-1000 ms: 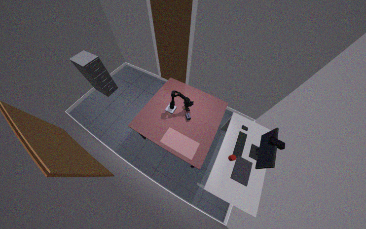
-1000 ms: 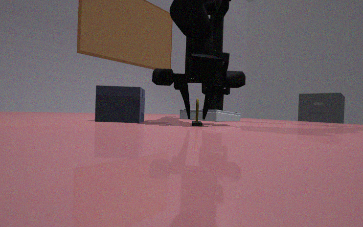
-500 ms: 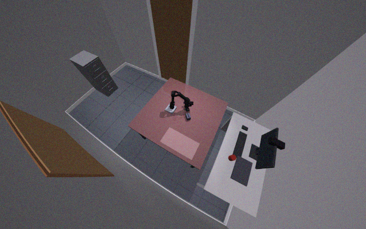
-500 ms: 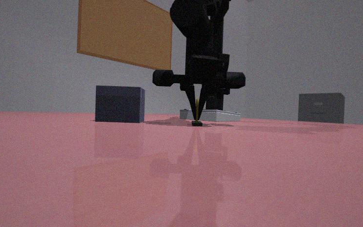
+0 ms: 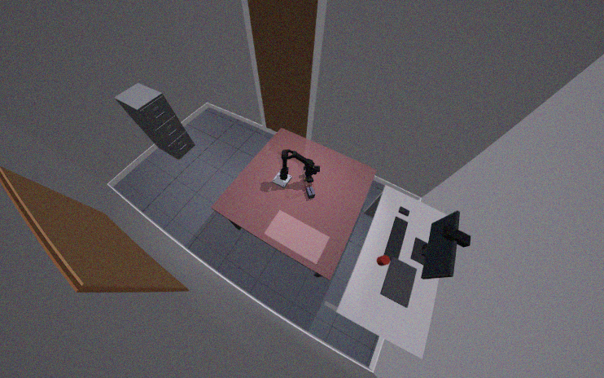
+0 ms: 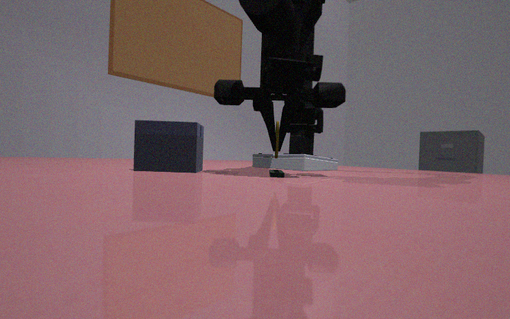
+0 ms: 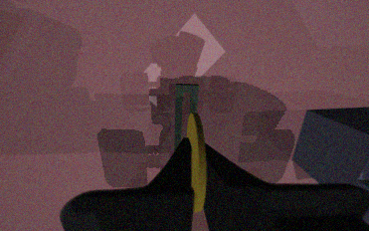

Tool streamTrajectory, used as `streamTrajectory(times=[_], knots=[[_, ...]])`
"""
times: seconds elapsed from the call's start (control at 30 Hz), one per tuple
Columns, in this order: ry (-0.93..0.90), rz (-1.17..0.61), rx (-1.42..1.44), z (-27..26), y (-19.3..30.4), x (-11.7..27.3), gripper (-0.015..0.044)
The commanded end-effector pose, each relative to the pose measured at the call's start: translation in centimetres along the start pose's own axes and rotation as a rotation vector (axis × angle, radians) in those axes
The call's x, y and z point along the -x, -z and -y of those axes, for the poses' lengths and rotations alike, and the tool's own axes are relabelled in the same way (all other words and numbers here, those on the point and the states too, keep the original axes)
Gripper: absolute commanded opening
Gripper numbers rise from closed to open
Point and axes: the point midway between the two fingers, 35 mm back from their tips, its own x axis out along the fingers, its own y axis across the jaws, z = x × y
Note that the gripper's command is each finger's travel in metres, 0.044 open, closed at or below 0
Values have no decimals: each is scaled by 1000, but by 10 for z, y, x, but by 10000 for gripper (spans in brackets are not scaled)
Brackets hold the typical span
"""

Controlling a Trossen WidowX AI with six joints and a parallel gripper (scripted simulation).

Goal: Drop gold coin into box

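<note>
Grey walls are enclosing a tiled floor, with an orange panel [image 6: 175,45] hanging on the wall behind and a grey filing cabinet [image 6: 451,151] standing off to the side. Filling the middle of the room, the glossy pink table [image 6: 90,237] is carrying the arm and the task's things and is mirroring them in its surface. Rising from a pale base plate [image 6: 312,161], the black arm [image 6: 289,59] is reaching straight down. Just left of the claw in the exterior view, the closed grey box [image 6: 168,146] is sitting on the table; in the wrist view one corner of it is showing at the right edge [image 7: 342,144]. Below the wrist, the claw [image 6: 276,147] is pinching narrowly on the gold coin [image 6: 277,136], its two dark fingers pressing against the coin's flat faces. The coin [image 7: 196,154] is standing upright, edge-on to both cameras, and is hanging above the table, clear of the dark-green holder [image 6: 276,172]. That small holder is lying on the table directly beneath the coin, and in the wrist view it is appearing just beyond the coin's upper edge [image 7: 180,107].
</note>
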Motion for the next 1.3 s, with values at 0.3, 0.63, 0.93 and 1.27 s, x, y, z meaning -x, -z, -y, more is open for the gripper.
streamTrajectory(times=[0.3, 0.63, 0.93, 1.27], knots=[[1, 10, 0, 1, -2, 36, 0], [1, 10, 0, 0, 1, 62, 0], [1, 10, -85, 0, 2, 69, 0], [-1, 10, -427, 2, 3, 69, 0]])
